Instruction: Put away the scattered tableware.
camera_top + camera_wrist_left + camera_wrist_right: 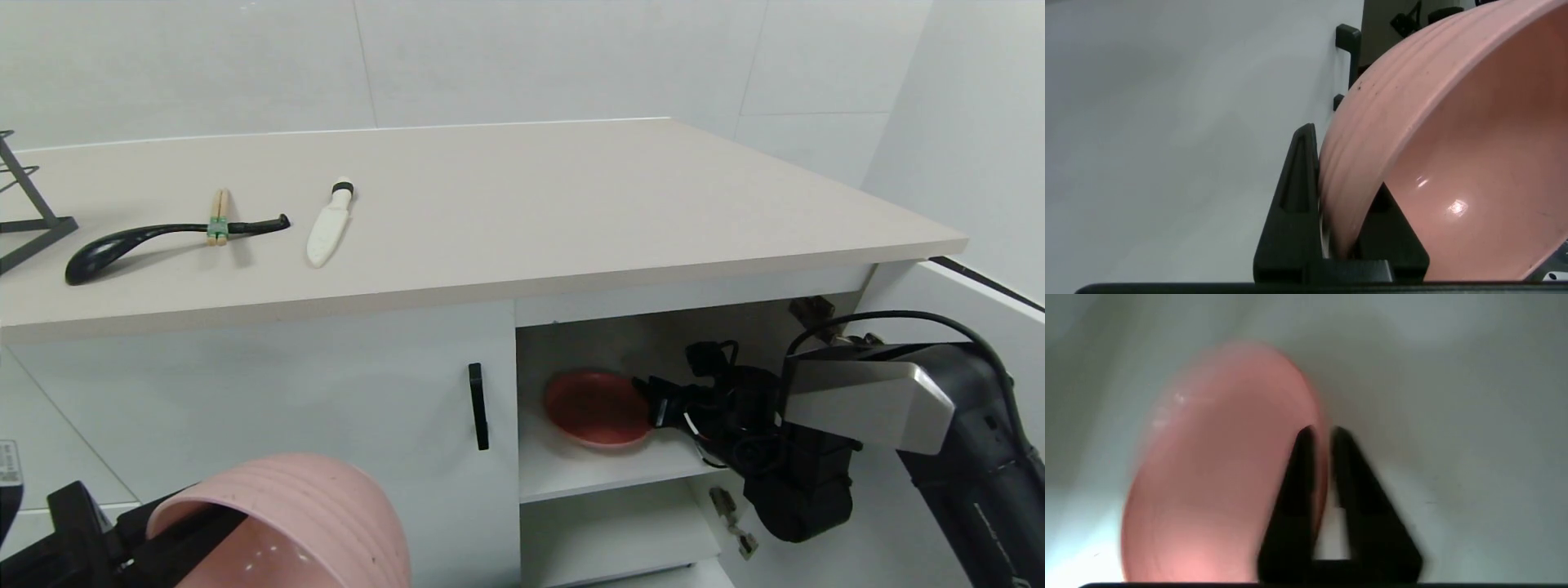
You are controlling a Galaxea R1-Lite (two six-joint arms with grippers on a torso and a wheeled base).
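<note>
Fingers [1298,188] of your left gripper [1343,192] are pinching the rim of the pink bowl [310,506], holding it low before the closed cabinet door [326,384]. Your right gripper [1323,437] is sitting inside the open cabinet compartment, its fingers opening at the edge of the red plate [596,408], which is resting on the upper shelf [571,474]. On the countertop [571,204], a black ladle [122,242], a white knife [329,224] and chopsticks [217,219] are lying, the chopsticks crossing the ladle's handle.
</note>
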